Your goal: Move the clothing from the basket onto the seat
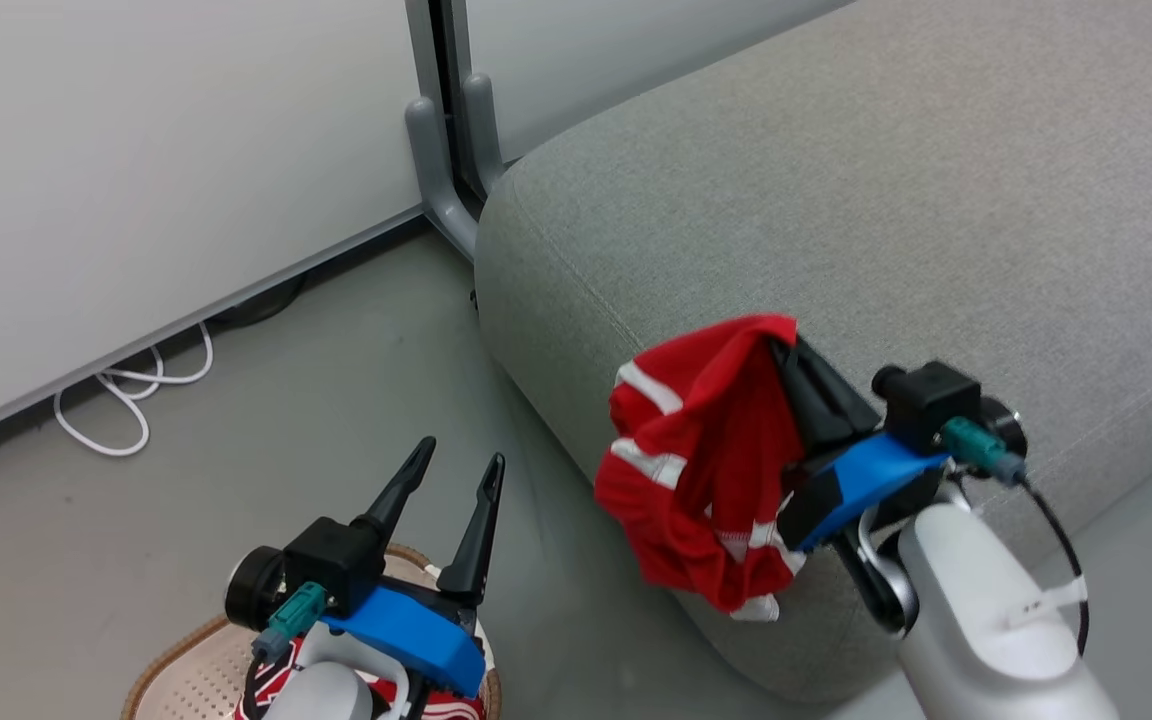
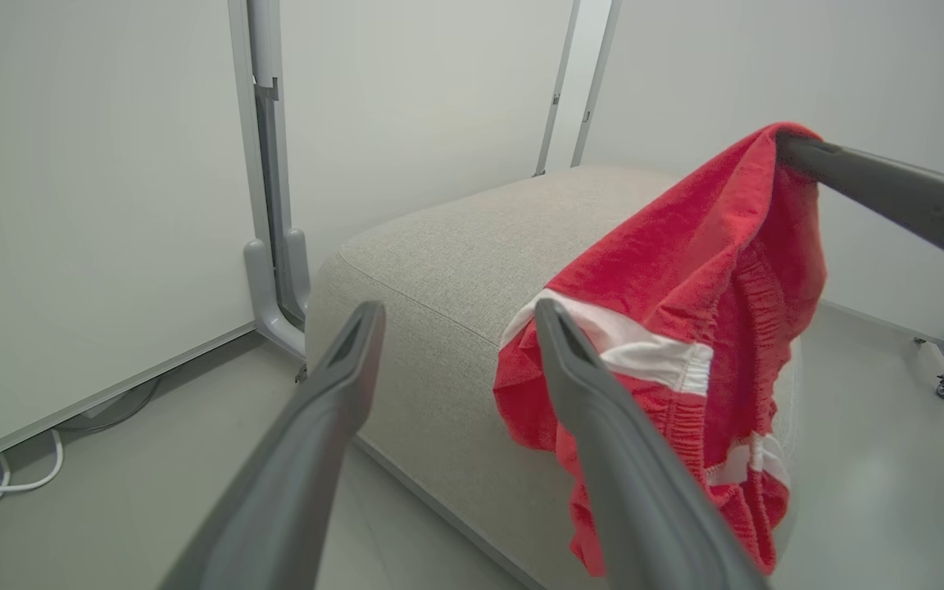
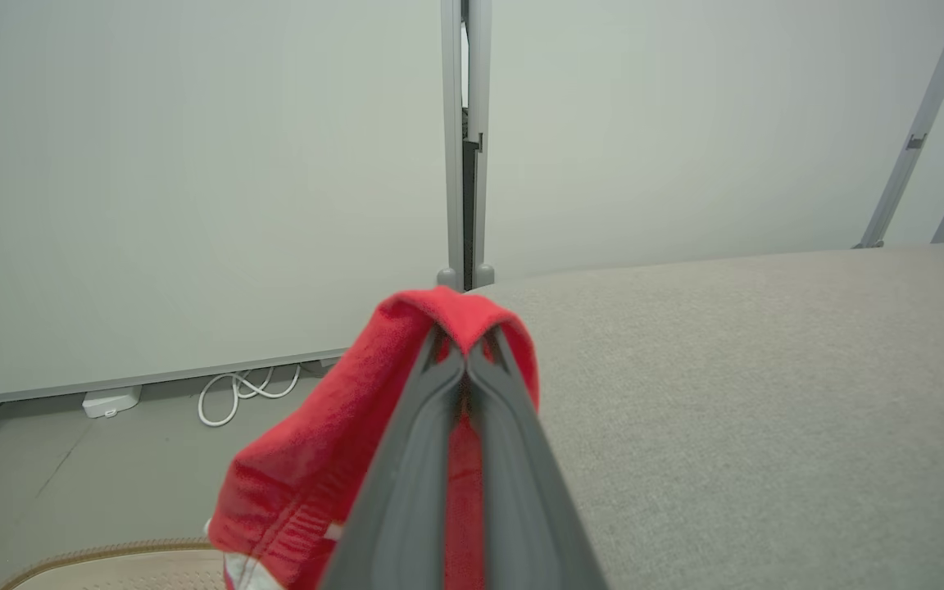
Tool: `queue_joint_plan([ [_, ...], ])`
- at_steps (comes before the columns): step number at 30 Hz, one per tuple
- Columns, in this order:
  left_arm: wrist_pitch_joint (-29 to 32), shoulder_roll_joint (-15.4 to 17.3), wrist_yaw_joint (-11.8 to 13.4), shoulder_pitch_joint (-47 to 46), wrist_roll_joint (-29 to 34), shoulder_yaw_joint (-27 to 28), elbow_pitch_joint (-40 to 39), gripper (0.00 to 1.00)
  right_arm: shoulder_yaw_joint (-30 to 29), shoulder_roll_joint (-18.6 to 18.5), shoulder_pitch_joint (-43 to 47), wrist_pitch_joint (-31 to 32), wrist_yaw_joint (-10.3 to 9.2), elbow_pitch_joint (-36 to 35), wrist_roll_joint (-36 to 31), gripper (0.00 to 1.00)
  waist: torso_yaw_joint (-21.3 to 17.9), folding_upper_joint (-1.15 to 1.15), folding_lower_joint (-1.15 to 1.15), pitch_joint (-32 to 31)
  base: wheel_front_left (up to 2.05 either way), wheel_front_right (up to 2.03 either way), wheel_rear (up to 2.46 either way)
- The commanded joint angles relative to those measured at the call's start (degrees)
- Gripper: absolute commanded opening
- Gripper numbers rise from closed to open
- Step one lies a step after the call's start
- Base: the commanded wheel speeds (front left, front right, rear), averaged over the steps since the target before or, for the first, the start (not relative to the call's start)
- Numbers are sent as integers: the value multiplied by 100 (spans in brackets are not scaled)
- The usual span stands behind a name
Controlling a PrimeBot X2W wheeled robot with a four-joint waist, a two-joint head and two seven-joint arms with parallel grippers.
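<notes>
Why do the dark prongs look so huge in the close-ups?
Left wrist view: wide-angle lens, left end effector looms near it; right wrist view: same for right end effector, shut on the red shorts; head view: sharp, evenly lit.

Left of seat (image 1: pixel 886 200), basket (image 1: pixel 198 682) on floor (image 1: pixel 336 380)

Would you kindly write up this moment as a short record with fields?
left gripper: open, empty, over the basket
right gripper: shut on the red shorts
red shorts: hanging from the right gripper at the seat's near edge, not yet laid down
jersey: in the basket, partly hidden by the left arm
seat: light grey, to the right of the basket
floor: white cable lying along the wall panel
</notes>
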Motion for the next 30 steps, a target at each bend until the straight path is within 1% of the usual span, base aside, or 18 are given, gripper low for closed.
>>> queue_joint_plan([
  [1, -15, 57, -10, -136, 58, 43, -53, 100, -115, -12, -288, 39, 1, -64, -16, 0, 32, 0, 0, 198, 0, 0, 0],
  [4, -15, 137, -10, -257, 117, 43, -133, 100, -365, -11, -739, 197, 1, -121, -118, 0, 86, 0, 0, 505, 0, 0, 0],
  [8, -15, 292, -10, -488, 210, -2, -249, 100, -926, -56, -1442, 384, 1, -230, -219, 0, 184, 0, 0, 1032, 0, 0, 0],
  [13, -15, 533, -10, -843, 314, -96, -412, 100, -1742, -330, -2343, 555, 1, -354, -181, 0, 305, 0, 0, 1701, 0, 0, 0],
  [19, -15, 804, -10, -1333, 415, -170, -671, 100, -2759, -826, -3204, 775, 1, -328, -224, 0, 477, 0, 0, 2472, 0, 0, 0],
  [24, -15, 963, -10, -1691, 498, -273, -864, 100, -3432, -1042, -3476, 722, 1, -83, -322, 0, 603, 0, 0, 2975, 0, 0, 0],
  [27, -15, 1030, -10, -1836, 544, -330, -944, 100, -3658, -1161, -3397, 656, 1, 171, -447, 0, 667, 0, 0, 3182, 0, 0, 0],
  [30, -15, 1096, -10, -1971, 572, -371, -992, 100, -3834, -1139, -3333, 573, 1, 478, -546, 0, 686, 0, 0, 3361, 0, 0, 0],
])
